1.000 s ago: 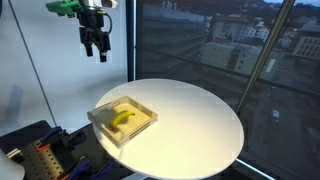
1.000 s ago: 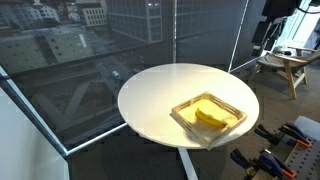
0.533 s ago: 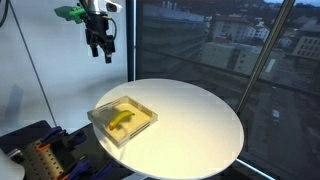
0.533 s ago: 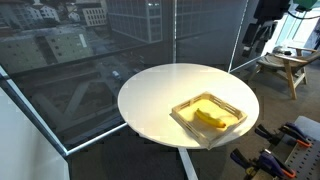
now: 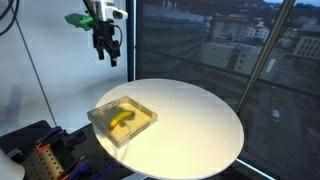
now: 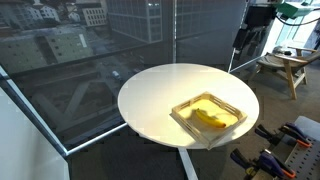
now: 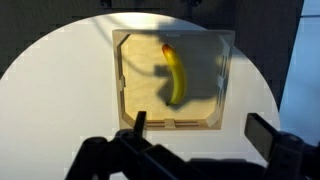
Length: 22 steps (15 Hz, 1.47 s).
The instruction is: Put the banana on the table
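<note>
The small yellow banana (image 5: 122, 119) (image 6: 208, 116) (image 7: 176, 75) lies inside the shallow square beige tray (image 5: 103, 123) (image 6: 184, 121) (image 7: 122, 90). The tray stands on the round white table (image 5: 195, 125) (image 6: 150, 95) (image 7: 60, 80). My gripper (image 5: 107, 54) (image 6: 246, 40) (image 7: 200, 130) hangs high above the table, well above the tray, open and empty. In the wrist view its two dark fingers (image 7: 138, 126) spread wide at the bottom edge, just below the tray's near rim.
Large dark windows surround the table in both exterior views. A wooden armchair (image 6: 285, 66) stands behind the table. Dark equipment with orange parts (image 5: 40, 155) (image 6: 290, 150) sits beside the table near the tray.
My gripper has moved sideways toward the table's middle, staying high and open. The banana and tray have not moved.
</note>
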Motion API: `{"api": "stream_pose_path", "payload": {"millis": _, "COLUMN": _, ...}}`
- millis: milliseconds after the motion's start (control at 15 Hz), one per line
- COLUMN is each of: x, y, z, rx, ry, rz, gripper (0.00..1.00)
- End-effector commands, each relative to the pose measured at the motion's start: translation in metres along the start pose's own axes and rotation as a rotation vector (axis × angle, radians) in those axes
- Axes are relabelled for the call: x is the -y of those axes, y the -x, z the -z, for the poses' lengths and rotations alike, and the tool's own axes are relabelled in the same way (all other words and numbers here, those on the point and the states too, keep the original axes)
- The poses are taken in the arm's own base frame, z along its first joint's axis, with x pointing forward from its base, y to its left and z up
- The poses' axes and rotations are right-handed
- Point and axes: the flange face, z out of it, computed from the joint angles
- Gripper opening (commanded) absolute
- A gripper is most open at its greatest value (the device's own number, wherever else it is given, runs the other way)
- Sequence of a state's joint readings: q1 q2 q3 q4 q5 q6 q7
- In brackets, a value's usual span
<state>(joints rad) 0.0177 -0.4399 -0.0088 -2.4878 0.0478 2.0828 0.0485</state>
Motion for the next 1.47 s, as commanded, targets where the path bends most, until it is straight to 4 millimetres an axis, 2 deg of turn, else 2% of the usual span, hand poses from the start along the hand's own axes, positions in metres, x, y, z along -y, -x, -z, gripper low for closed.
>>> {"api": "stream_pose_path", "payload": {"millis": 0, "x": 0.0, "y": -0.016, "z": -0.003, "rx": 0.0, "ry": -0.015, "rz": -0.03, "gripper": 1.0}}
{"api": "stream_pose_path", "payload": {"millis": 933, "x": 0.006, "y": -0.046, "z": -0.043, "rx": 0.08, "ry": -0.027, "rz": -0.022, "gripper": 1.0}}
{"api": "stream_pose_path", "payload": {"millis": 1400, "x": 0.016, "y": -0.053, "z": -0.065, "rx": 0.028, "ry": -0.007, "rz": -0.004, "gripper": 1.0}}
